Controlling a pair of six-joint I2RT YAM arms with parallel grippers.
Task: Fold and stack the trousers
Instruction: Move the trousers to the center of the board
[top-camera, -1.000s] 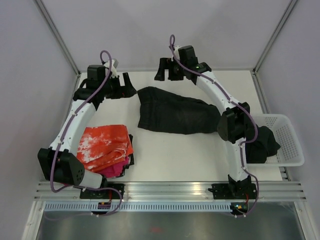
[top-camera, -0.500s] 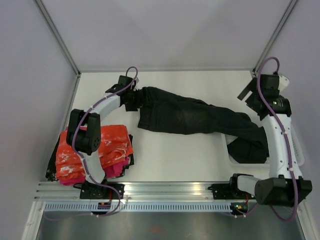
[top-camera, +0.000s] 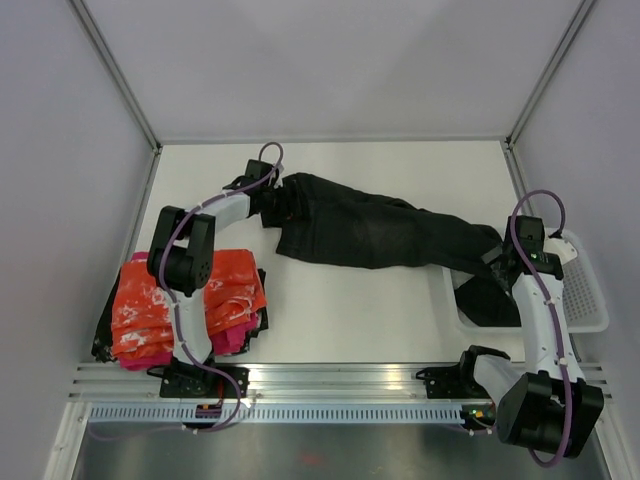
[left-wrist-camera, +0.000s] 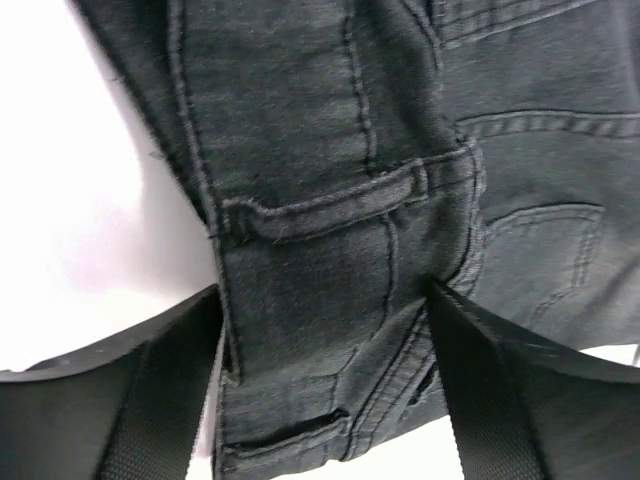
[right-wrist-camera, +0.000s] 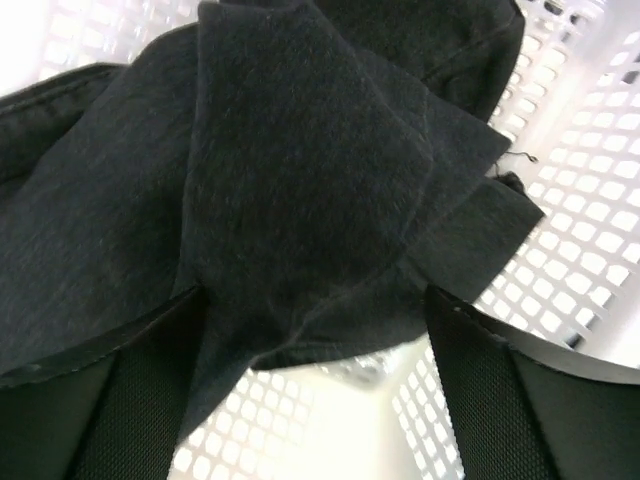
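Observation:
The black trousers (top-camera: 370, 232) lie stretched across the table, waist at the back left, leg ends hanging into the white basket (top-camera: 585, 300) at the right. My left gripper (top-camera: 272, 203) is at the waist. In the left wrist view its jaws stand wide open (left-wrist-camera: 325, 300) with the waistband and a belt loop (left-wrist-camera: 330, 200) between them. My right gripper (top-camera: 497, 262) is low over the basket. In the right wrist view it is open (right-wrist-camera: 315, 295), with the black leg fabric (right-wrist-camera: 300, 180) between the fingers above the basket's mesh (right-wrist-camera: 560, 230).
A folded orange-and-white garment (top-camera: 190, 300) lies on a magenta one (top-camera: 240, 338) at the near left, with a dark cloth edge (top-camera: 103, 330) beside them. Grey walls close in the table on three sides. The metal rail runs along the near edge.
The left gripper came from the back left onto the trousers' waist. The right arm swung from the back middle to the right and dropped to the basket. The trouser legs now stretch into the basket.

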